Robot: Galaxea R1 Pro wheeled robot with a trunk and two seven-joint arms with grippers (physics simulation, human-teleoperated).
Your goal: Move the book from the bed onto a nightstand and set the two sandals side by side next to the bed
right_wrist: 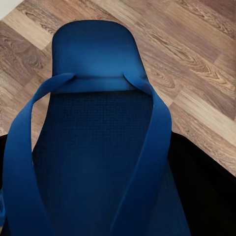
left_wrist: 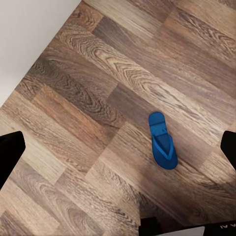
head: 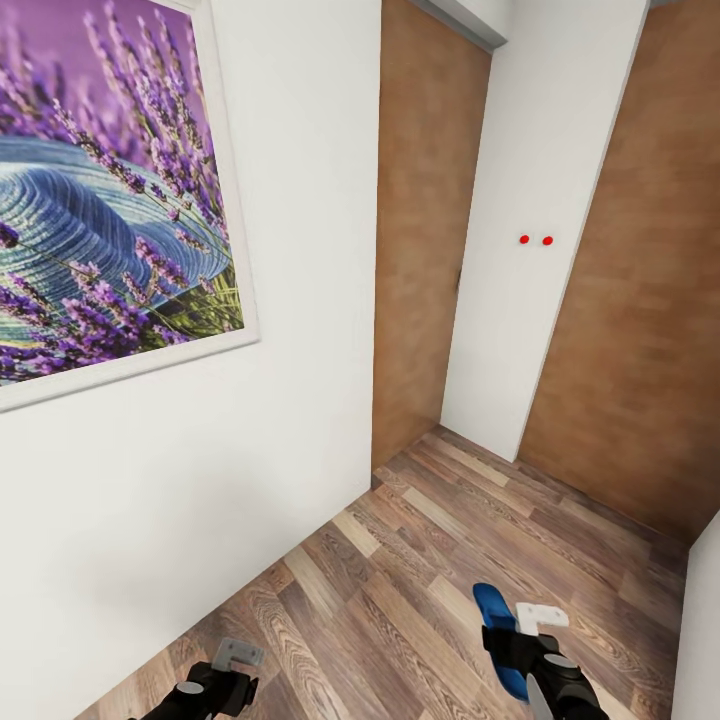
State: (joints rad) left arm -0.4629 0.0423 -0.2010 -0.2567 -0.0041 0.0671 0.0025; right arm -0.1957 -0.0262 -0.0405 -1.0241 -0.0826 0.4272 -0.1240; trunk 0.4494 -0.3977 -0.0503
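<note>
Where I am: facing a white wall with a framed lavender print (head: 110, 200), brown panels (head: 425, 230) beyond it, wood-plank floor (head: 400, 580) below. I see no bed and no nightstand from here, so I judge I am in transit.

Right gripper (head: 520, 640): clamped on a blue sandal (head: 497, 622). In the right wrist view the sandal (right_wrist: 93, 147) lies straight along the fingers, heel end pointing away from the wrist, straps up, dark finger bodies on both sides of the sole.

Left gripper (head: 235, 662): holds nothing. In the left wrist view its dark fingertips (left_wrist: 10, 152) sit at the far edges of the frame, so the fingers are wide apart.

Blue sandal in the left wrist view (left_wrist: 162, 141): seen against the planks, long axis slanted across the plank lines, between the open fingers, a little right of centre. It is not the one held by the right gripper but the second sandal lying on the floor.

What the coming move turns on: the held sandal's long axis runs in line with the right fingers, so however I turn that wrist is how it will lie beside the bed. The left arm is the free one for the other sandal.

Progress, my judgement: one sandal in hand, none placed; book not in sight.
</note>
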